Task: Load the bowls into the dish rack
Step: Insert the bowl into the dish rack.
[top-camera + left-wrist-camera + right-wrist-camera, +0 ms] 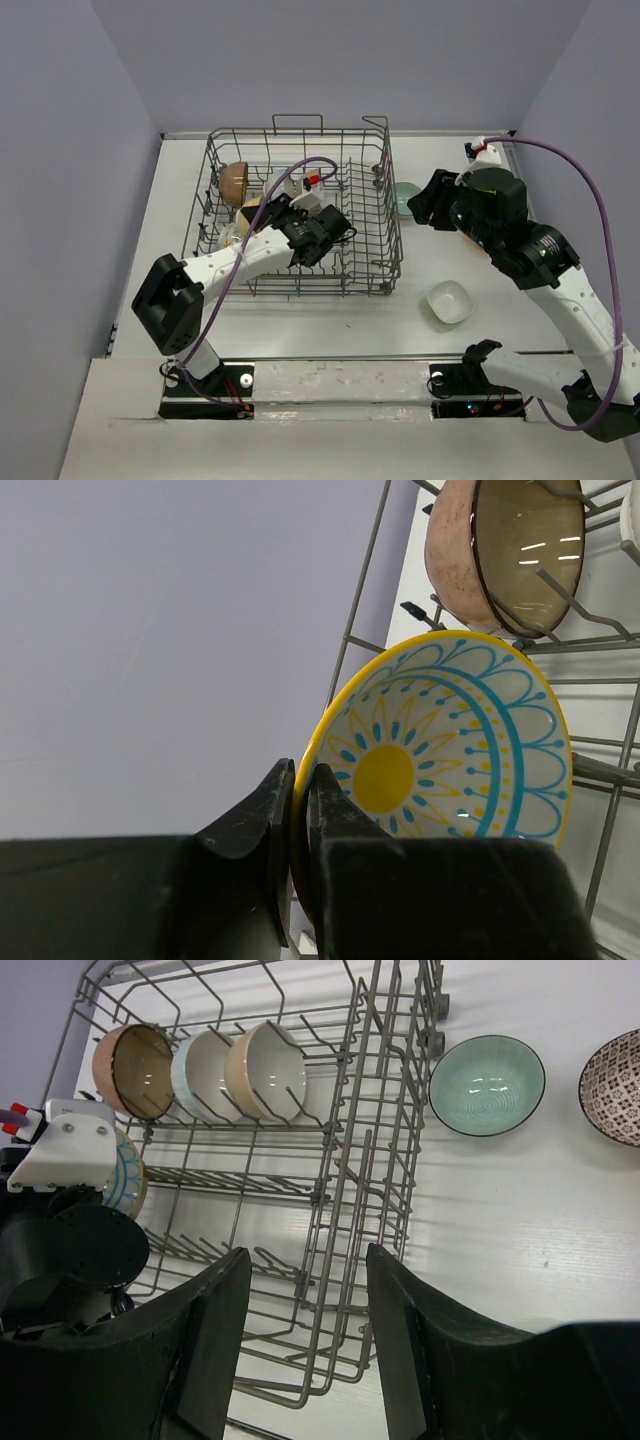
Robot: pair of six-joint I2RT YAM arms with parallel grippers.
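Left hand (300, 815), clamped on a patterned bowl (450, 750), is seating it at the rack's (392, 215) nine o'clock, needing release next; right hand (308, 1260) is hovering, fingers apart.

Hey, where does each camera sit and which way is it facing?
Top external: above and behind the bases, looking down on the dish rack; left arm and right arm show.
Left wrist: close in at the rack, facing the yellow-rimmed bowl that the left gripper pinches.
Right wrist: high, looking down past the open right gripper at rack and teal bowl.
Both wrist views share the brown bowl.
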